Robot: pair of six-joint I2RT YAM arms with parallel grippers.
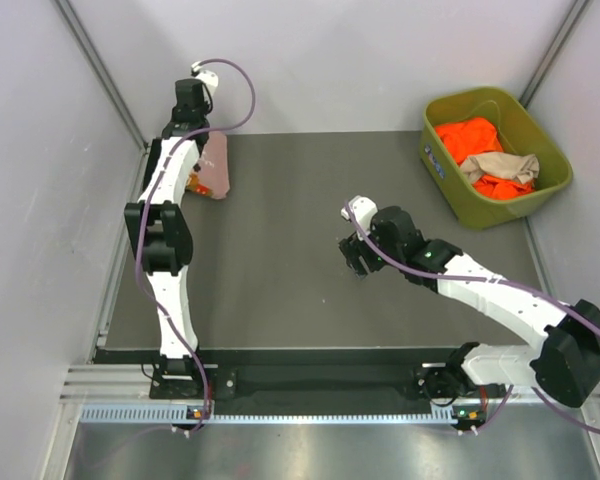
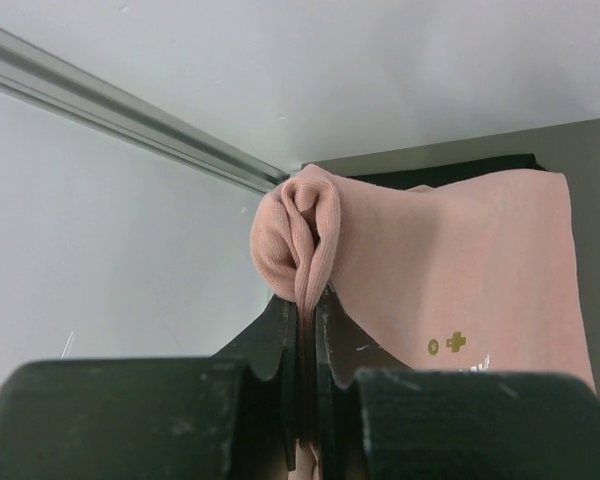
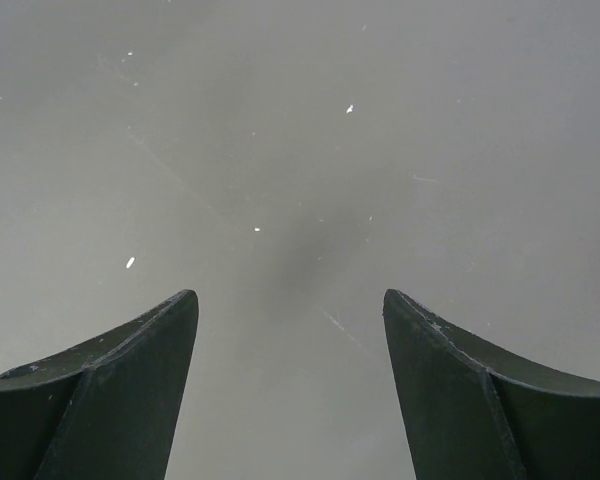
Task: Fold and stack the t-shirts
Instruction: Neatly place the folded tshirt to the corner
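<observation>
Left arm reaches to the far-left corner of the table (image 1: 280,200), left gripper (image 2: 305,300) clamped on a bunched fold of the dusty pink t-shirt (image 2: 460,270). Right arm bends inward at mid-table, right gripper (image 3: 290,300) aimed downward, fingers wide apart. Orange t-shirts (image 1: 468,138) and tan t-shirt (image 1: 502,165) lie in the olive bin (image 1: 438,160)

Left arm (image 1: 166,255) & right arm (image 1: 495,297): white link shells w/ black joint housings. Mauve cable (image 1: 252,98) loops off each wrist. Fingers (image 3: 130,400) dark, matte, curved, tapering to thin tips, lightly scuffed. Bases (image 1: 180,378) black; small green dot by the right one, possibly an LED.
</observation>
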